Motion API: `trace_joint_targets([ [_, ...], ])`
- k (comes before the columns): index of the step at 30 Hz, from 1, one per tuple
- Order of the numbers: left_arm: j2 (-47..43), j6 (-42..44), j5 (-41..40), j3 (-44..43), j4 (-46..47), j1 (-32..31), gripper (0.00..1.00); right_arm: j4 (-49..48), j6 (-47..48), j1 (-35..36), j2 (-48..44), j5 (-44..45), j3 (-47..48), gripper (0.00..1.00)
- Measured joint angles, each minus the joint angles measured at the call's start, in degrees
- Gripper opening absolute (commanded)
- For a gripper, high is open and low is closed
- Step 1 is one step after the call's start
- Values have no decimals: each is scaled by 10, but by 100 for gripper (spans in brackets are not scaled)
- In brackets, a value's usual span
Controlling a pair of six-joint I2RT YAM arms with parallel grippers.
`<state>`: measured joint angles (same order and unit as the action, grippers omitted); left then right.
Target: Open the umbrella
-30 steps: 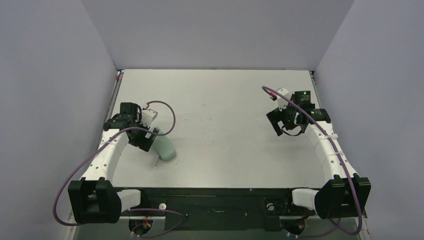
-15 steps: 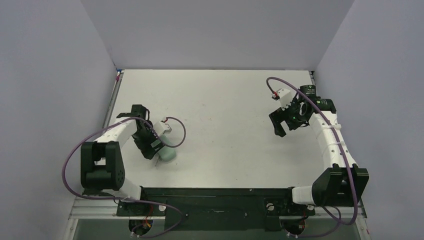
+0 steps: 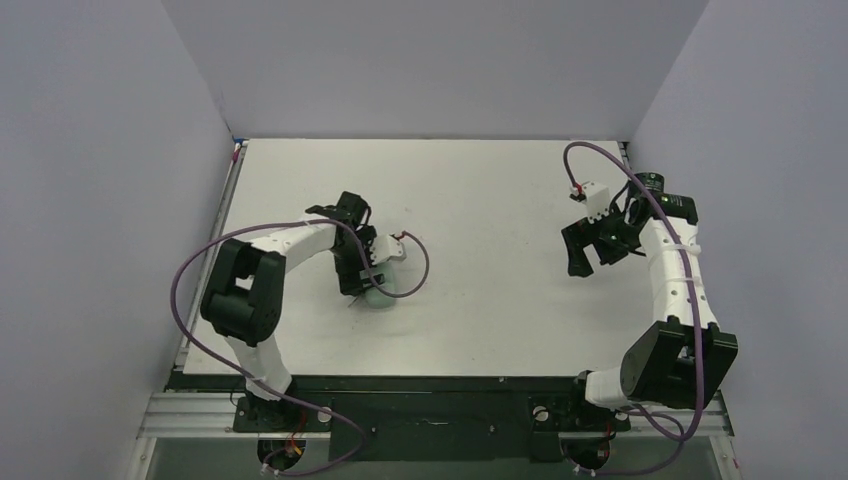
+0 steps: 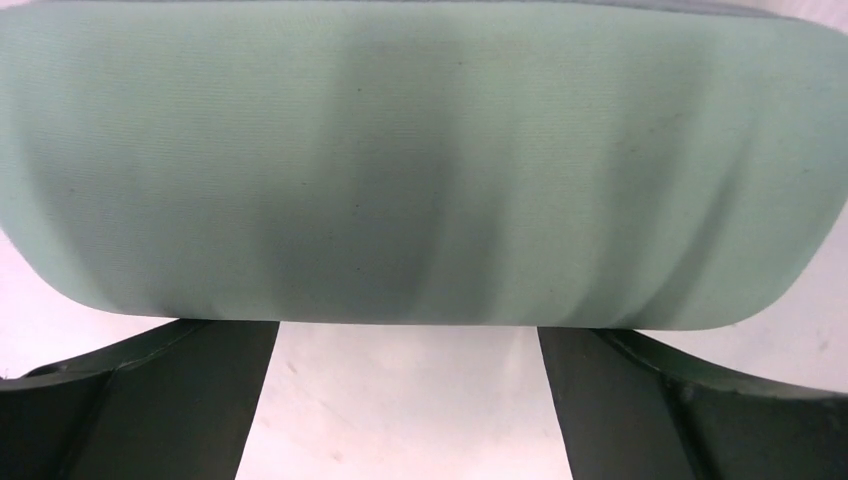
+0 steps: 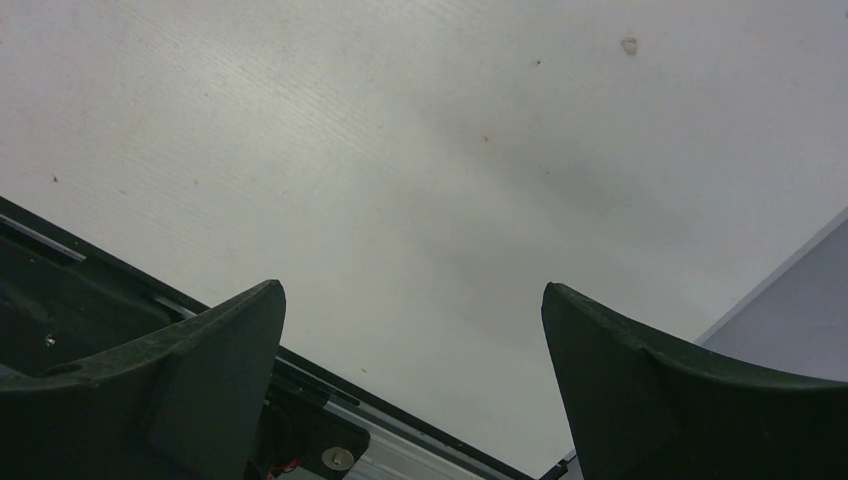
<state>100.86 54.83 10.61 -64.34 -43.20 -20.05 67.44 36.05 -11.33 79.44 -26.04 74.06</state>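
The umbrella [image 3: 381,296] is folded into a short pale green-white bundle near the table's left middle. In the left wrist view its fabric [image 4: 420,160] fills the upper part, creased in the middle. My left gripper [image 3: 360,276] points down over it. Its two dark fingers [image 4: 150,400] stand wide apart with their tips hidden behind the fabric, not gripping the bundle [image 4: 408,335]. The handle and shaft are hidden; the thin loop shows beside the gripper. My right gripper [image 3: 585,255] is open and empty above the table at the right, far from the umbrella; its fingers [image 5: 200,370] frame bare table [image 5: 413,290].
Grey walls close the table [image 3: 470,190] on three sides. The black rail [image 3: 430,395] with the arm bases runs along the near edge and shows in the right wrist view [image 5: 60,270]. Purple cables loop off both wrists.
My left arm has swung right and forward, pushing the umbrella toward the table's middle. My right gripper has drawn back to the right and turned.
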Motion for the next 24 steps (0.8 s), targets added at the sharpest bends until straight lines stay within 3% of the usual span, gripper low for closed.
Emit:
trace_joint_targets([
  [15, 207, 12, 69, -293, 2, -186, 100, 36, 64, -30, -87, 2, -47, 93],
  [20, 197, -54, 106, -290, 39, -183, 98, 31, 43, -27, -90, -5, -47, 88],
  [24, 112, -136, 150, -198, 110, -115, 97, -10, -50, -2, -82, -17, -47, 87],
])
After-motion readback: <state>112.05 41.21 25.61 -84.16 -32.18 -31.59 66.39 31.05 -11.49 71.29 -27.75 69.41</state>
